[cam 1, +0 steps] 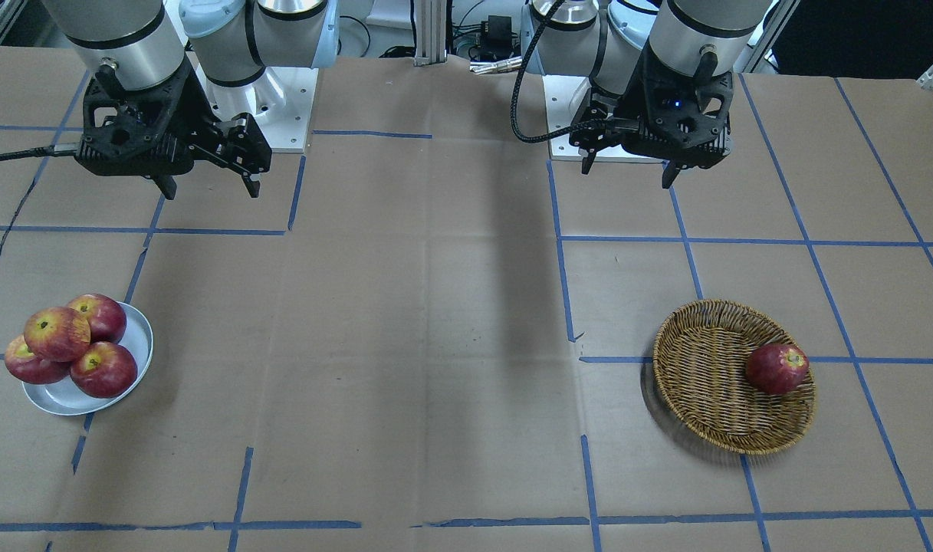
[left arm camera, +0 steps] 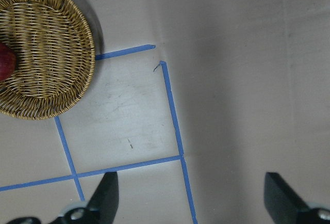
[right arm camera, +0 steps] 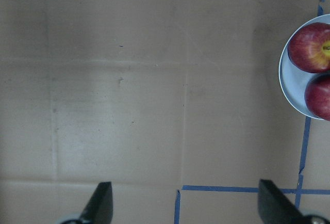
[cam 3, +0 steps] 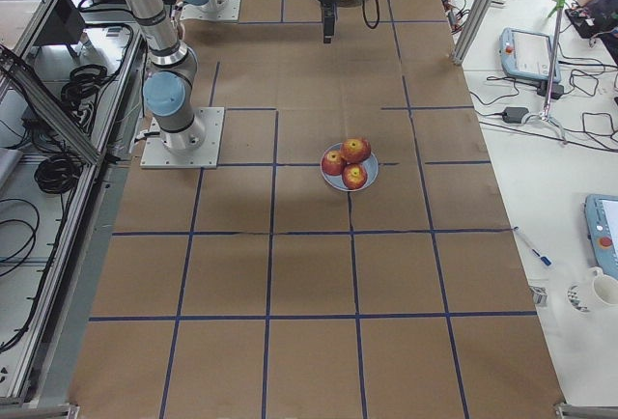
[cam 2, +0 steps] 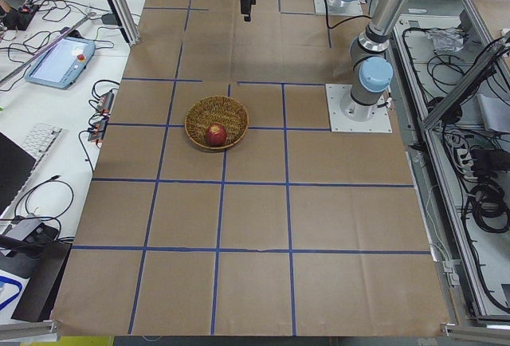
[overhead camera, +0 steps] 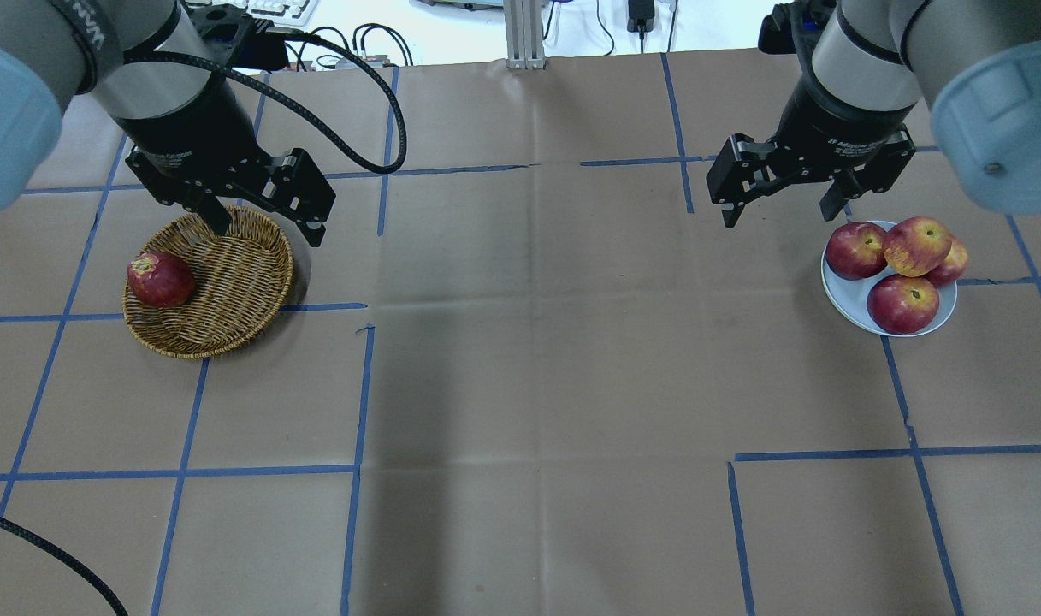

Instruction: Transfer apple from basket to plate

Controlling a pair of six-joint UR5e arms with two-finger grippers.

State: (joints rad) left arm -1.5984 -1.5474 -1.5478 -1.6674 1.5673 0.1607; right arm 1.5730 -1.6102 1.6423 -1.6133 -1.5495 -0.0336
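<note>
Apple [overhead camera: 916,245] lies atop three darker apples [overhead camera: 902,304] on the plate [overhead camera: 841,293], frame right, just below the released, empty right pincer [overhead camera: 778,216]. Left pincer [overhead camera: 269,233] is released high up and to the side of the basket [overhead camera: 238,278], which holds one red apple [overhead camera: 160,279].

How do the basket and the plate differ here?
The basket is brown woven wicker and holds one red apple; the plate is smooth pale blue-grey, smaller, and carries four apples. The basket lies on the robot's left, the plate on its right. Both are round and shallow.
</note>
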